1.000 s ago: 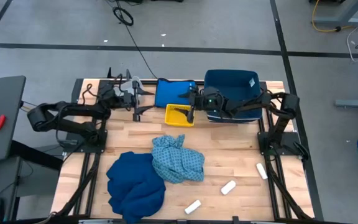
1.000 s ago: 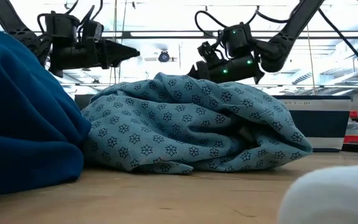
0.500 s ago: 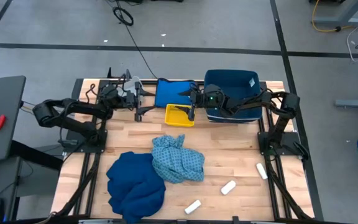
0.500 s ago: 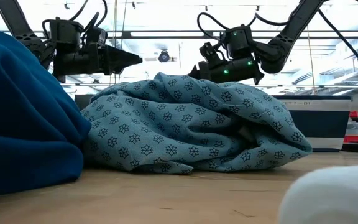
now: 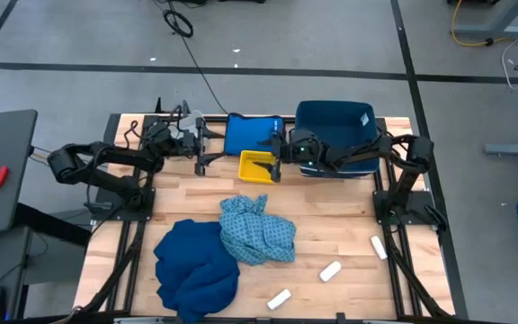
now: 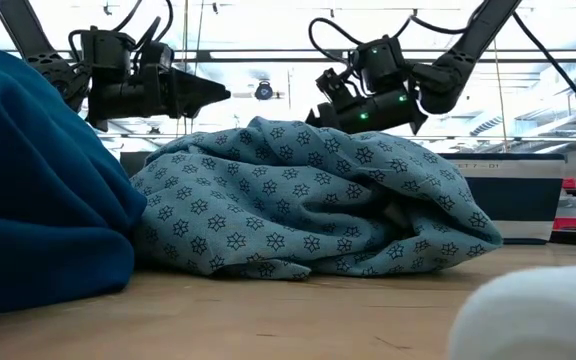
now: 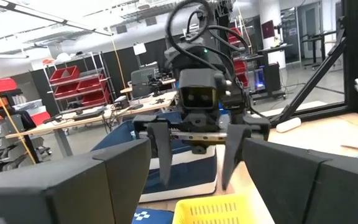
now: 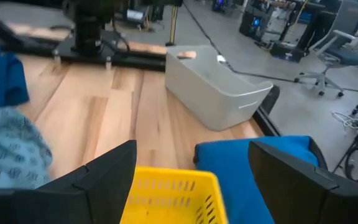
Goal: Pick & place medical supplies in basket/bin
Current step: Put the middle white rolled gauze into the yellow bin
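Both tools hang open and empty over the desk's far edge, the left tool (image 5: 207, 148) beside the yellow basket (image 5: 257, 166), the right tool (image 5: 275, 155) above it. Patterned cloth (image 5: 257, 230), dark-blue cloth (image 5: 196, 265) and white rolls (image 5: 330, 270) wait near the front edge; next, the right tool likely lowers near the basket.

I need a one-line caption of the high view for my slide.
Both arms hover at the table's far edge, right gripper open over the yellow basket; cloths and white rolls await.

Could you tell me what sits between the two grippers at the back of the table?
In the high view, the yellow basket sits between the left gripper and the right gripper.
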Controlling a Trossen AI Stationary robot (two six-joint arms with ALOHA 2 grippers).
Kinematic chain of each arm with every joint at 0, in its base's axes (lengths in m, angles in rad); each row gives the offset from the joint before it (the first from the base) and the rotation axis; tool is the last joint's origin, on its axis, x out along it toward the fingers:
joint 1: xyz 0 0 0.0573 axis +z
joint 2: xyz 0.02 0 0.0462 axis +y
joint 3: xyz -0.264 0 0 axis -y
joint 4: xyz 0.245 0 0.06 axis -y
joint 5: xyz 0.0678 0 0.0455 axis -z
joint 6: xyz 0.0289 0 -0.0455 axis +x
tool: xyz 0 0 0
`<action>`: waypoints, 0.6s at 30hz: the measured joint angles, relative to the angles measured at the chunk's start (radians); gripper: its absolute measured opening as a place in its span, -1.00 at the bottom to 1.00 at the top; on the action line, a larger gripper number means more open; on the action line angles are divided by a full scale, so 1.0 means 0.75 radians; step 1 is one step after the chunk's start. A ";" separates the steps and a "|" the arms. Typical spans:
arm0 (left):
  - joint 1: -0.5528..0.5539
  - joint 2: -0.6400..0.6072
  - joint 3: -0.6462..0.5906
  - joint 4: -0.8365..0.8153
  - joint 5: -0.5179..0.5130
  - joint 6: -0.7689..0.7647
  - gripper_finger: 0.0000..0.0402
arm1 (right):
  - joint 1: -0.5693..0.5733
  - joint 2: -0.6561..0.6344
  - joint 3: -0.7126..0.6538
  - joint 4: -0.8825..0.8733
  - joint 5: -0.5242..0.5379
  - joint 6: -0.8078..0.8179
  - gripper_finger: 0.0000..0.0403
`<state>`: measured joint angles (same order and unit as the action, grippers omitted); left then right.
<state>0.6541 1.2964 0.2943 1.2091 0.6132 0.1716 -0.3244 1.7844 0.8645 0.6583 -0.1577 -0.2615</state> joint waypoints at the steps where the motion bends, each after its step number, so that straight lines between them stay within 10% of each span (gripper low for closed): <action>1: 0.000 0.000 0.000 0.001 0.001 -0.005 0.29 | 0.016 0.000 0.001 -0.015 0.018 -0.012 0.57; 18: 0.000 0.000 0.000 -0.010 0.003 -0.041 0.29 | 0.335 -0.308 0.001 -0.831 0.268 0.147 0.56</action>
<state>0.6540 1.2964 0.2943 1.2015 0.6152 0.1411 -0.0733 1.5537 0.8654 0.0347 0.0436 -0.1515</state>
